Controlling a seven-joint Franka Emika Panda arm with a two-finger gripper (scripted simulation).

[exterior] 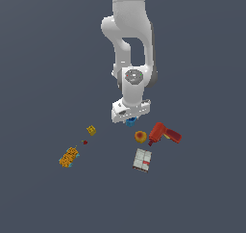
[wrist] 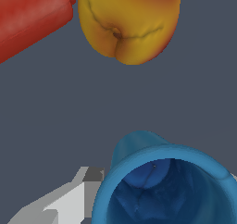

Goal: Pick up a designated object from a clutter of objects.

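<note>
The designated object, a small blue cup (exterior: 130,122), stands directly under my gripper (exterior: 129,118) in the exterior view, mostly hidden by the hand. In the wrist view the blue cup (wrist: 139,149) fills the near part of the picture, its open mouth facing the camera. My gripper (wrist: 164,195) straddles it. One grey finger (wrist: 69,202) lies against the outside of the rim, and the other finger barely shows at the picture's edge. The cup's rim hides where the fingers meet it, so I cannot tell whether they press on it.
An orange-yellow round fruit (exterior: 140,136) (wrist: 127,24) and a red drill (exterior: 163,133) (wrist: 32,17) lie close beside the cup. A white-and-red box (exterior: 142,160), a yellow cube (exterior: 91,129), a tiny red bit (exterior: 84,142) and a yellow-orange box (exterior: 68,157) lie farther off.
</note>
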